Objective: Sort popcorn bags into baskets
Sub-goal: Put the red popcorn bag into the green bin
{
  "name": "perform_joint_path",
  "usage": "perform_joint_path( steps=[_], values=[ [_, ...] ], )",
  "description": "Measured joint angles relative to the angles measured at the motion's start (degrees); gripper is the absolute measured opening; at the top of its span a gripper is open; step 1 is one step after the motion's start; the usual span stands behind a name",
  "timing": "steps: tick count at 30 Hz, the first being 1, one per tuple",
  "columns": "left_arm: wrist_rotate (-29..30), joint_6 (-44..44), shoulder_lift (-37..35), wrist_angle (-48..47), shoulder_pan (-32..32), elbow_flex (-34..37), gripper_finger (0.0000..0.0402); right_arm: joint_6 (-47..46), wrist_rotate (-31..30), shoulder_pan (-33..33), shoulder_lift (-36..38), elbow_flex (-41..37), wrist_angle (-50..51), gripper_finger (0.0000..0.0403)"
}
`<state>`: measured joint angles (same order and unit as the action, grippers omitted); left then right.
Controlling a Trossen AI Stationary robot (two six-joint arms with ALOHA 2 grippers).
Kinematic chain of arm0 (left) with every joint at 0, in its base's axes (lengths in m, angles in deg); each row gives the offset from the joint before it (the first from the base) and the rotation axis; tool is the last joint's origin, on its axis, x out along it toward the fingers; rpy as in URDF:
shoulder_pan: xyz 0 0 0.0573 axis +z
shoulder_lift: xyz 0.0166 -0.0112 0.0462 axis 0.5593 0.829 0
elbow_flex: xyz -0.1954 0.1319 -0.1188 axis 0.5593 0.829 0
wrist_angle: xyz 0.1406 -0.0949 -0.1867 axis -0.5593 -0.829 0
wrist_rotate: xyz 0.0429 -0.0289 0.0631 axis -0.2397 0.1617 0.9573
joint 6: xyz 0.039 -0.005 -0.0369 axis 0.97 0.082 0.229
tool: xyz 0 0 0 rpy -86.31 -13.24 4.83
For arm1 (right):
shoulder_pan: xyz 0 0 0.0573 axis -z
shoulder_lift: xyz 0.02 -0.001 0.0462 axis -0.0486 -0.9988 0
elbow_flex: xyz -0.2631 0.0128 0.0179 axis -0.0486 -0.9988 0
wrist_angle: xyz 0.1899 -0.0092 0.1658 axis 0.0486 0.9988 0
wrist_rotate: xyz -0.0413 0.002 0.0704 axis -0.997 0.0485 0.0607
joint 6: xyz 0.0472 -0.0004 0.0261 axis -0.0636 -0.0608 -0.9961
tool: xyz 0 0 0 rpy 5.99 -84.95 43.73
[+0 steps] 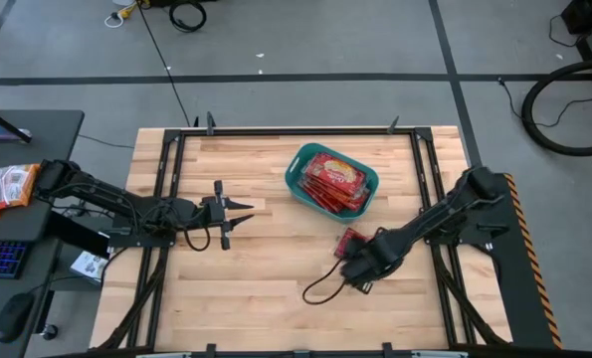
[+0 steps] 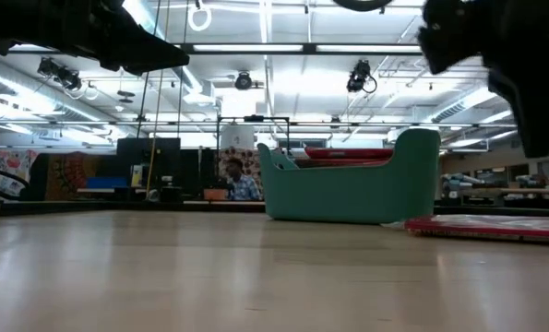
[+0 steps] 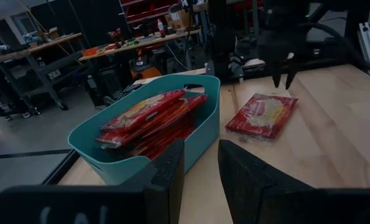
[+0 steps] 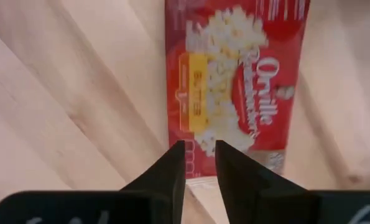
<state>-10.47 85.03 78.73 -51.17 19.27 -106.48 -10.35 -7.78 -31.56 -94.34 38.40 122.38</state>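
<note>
Right gripper [image 4: 200, 163], mine: poised over the near end of one popcorn bag [image 4: 234, 74], fingers drawn close with only a thin gap between them, holding nothing; whether the tips touch the packet I cannot tell

Item, popcorn bag, loose: red, flat on the wooden table [image 1: 266, 288], cream-yellow popcorn picture and white lettering face up; seen from above [image 1: 349, 239] it lies just off the basket's corner, half under my right gripper [image 1: 360, 261]

Item, basket [image 1: 297, 179]: teal tub, standing toward the far side of the table, near its middle and turned at an angle

Item, popcorn bags stacked [image 1: 333, 183]: red packets filling the basket, the top ones level with or slightly above its rim

Item, left gripper [image 1: 238, 217], mine: stretched high over the bare boards on the left half, pointing toward the basket, well apart from it, fingers spread, nothing between them
</note>
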Motion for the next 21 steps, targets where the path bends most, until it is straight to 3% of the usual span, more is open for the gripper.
perform_joint_path(
  steps=[4, 10, 16, 21],
  values=[
    [0.00, 0.00, 0.00, 0.00, -0.01, 0.01, 0.0102, -3.61, 3.55, 0.54, 6.77, -10.63, -8.10, 0.0098],
    [0.00, -0.02, 0.00, 0.00, -0.02, 0.00, 0.0102, -6.43, 7.24, 2.76, 15.79, -24.06, -11.69, 0.0104],
    [0.00, -0.02, 0.00, 0.00, -0.02, 0.00, 0.0102, -9.17, 10.99, 5.04, 25.36, -31.96, -13.53, 0.0132],
    [0.00, 0.32, 0.00, 0.00, -0.02, 0.01, 0.0102, 2.65, 11.64, 1.38, 27.70, -33.17, -14.53, 0.0142]
  ],
)
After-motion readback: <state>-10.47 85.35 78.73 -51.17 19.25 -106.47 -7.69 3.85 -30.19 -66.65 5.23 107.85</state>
